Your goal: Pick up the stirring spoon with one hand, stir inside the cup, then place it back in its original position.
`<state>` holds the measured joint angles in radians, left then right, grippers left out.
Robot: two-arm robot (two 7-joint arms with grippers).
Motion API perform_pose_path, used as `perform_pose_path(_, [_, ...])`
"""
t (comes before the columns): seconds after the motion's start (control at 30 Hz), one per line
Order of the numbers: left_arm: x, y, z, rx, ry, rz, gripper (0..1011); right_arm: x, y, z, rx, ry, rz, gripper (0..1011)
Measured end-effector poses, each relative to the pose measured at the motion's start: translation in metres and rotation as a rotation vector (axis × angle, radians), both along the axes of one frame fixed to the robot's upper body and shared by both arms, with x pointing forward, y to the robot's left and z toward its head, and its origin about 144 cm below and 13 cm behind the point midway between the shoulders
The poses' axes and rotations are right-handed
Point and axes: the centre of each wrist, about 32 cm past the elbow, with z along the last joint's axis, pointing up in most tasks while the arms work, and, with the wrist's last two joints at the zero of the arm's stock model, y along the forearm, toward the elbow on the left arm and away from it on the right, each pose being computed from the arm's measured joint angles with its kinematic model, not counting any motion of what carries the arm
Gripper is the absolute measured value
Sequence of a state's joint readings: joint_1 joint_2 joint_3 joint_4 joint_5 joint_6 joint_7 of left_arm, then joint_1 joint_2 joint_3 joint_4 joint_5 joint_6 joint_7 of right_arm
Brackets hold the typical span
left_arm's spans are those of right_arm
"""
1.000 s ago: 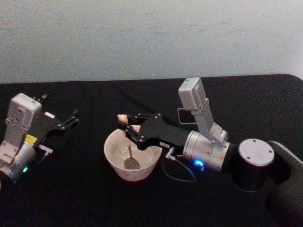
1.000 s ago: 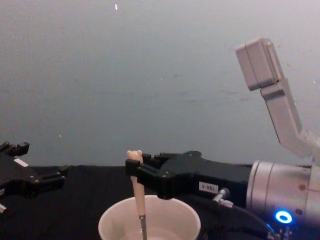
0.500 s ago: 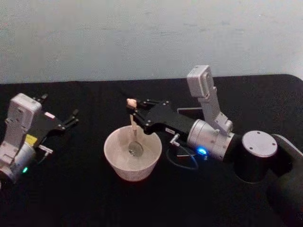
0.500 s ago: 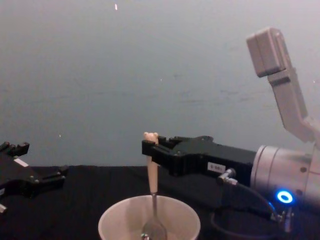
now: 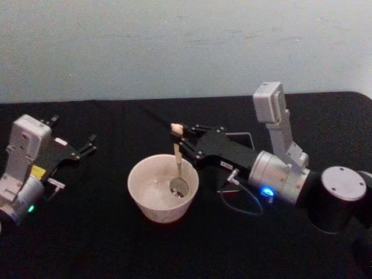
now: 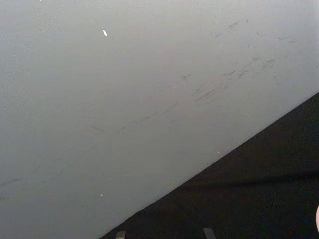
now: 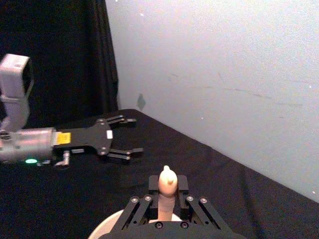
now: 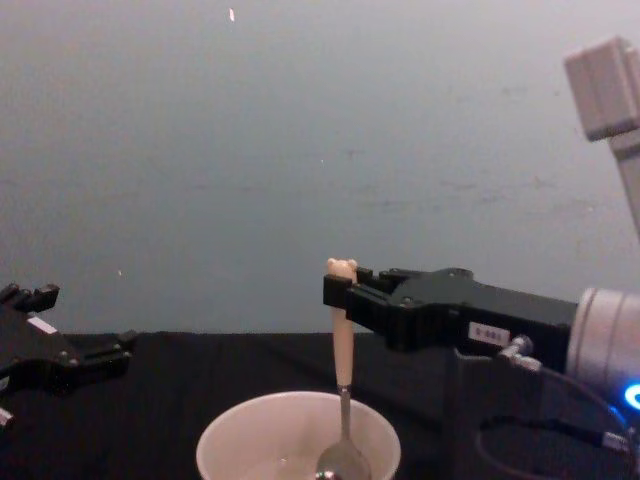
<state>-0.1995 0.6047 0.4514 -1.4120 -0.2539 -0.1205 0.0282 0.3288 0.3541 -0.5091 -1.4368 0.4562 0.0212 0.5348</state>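
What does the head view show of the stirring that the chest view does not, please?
The head view looks down into the cup, where the stirring spoon's bowl is toward the right side, and takes in the dark holder's rim behind the right arm. The chest view gives the side profile: the spoon hangs nearly upright, bear head just above the right tool. Both show the right tool shut on the handle over the cup, and the left tool open, parked at the left.
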Motion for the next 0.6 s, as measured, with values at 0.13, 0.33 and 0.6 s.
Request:
perform_pose_path(0.13, [0.000,0.000,0.000,0.000,0.000,0.000,1002,-0.008,-0.002,0.001,0.011,0.008,0.022,213])
perform_pose_path(0.33, [0.000,0.000,0.000,0.000,0.000,0.000,1001,-0.016,0.001,0.001,0.018,0.021,0.061,214])
perform_pose_path(0.6, [0.000,0.000,0.000,0.000,0.000,0.000,1001,-0.017,0.017,-0.001,0.028,0.037,0.104,213])
